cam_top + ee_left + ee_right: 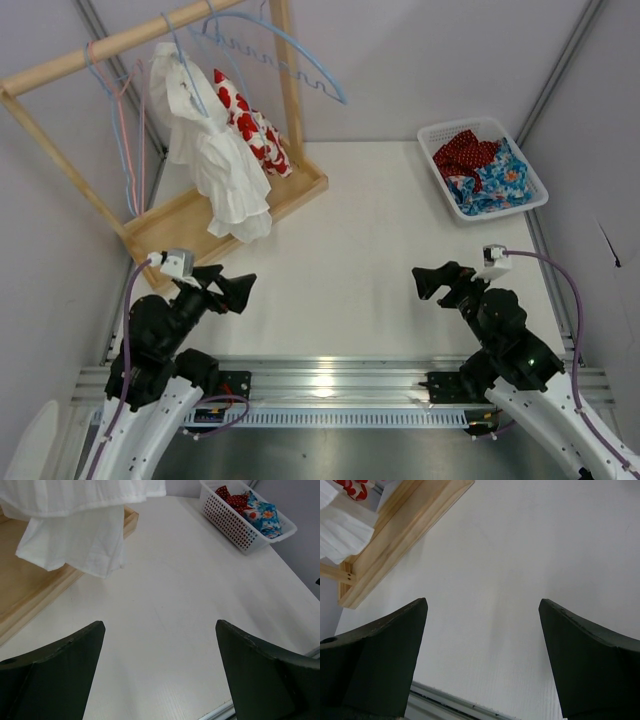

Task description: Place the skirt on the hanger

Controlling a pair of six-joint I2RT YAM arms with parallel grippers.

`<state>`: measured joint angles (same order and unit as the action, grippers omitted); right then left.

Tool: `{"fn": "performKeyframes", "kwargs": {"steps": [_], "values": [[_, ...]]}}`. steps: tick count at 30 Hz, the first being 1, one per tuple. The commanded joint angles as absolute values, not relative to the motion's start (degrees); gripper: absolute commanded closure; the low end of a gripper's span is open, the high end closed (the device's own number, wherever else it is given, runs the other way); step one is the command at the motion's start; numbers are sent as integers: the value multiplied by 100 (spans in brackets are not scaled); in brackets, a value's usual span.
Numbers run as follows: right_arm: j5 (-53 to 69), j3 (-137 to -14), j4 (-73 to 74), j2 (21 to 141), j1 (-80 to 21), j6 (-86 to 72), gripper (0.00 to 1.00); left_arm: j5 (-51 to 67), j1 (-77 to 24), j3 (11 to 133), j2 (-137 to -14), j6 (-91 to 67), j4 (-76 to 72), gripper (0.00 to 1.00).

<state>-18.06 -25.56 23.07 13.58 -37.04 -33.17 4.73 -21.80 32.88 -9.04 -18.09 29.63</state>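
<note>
The right gripper (482,602) hung over the white table (535,550), its jaws spread wide. A wooden rack base (407,532) and white cloth (342,535) sat upper left.

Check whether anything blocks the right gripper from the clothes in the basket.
Nothing visible does. Only bare table lies between the right gripper and the white basket, where the red polka-dot garment lies uncovered. The fingers are open.

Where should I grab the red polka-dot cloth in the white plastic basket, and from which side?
Pinch the bunched fold at the top of the red polka-dot cloth, coming straight down with the open right gripper. It lies heaped beside the blue floral cloth, and the white plastic basket walls block a sideways approach.
</note>
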Motion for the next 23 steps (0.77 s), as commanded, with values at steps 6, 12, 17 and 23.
{"fn": "performKeyframes", "kwargs": {"steps": [6,12,17,23], "values": [[-1942,-2593,1907,1494,-3735,-3296,1,325,-2215,3366,-1406,-1916,2672,1],[-1951,-2681,1846,1538,-3718,-3182,1,325,-2215,3340,-1450,-1890,2672,1],[-1951,-2760,1846,1652,-3727,-3120,1,317,-2215,3349,-1476,-1881,2681,0],[-1942,-2786,1846,1758,-3727,-3006,0,62,-2215,3375,-1398,-1960,2742,1]]}}
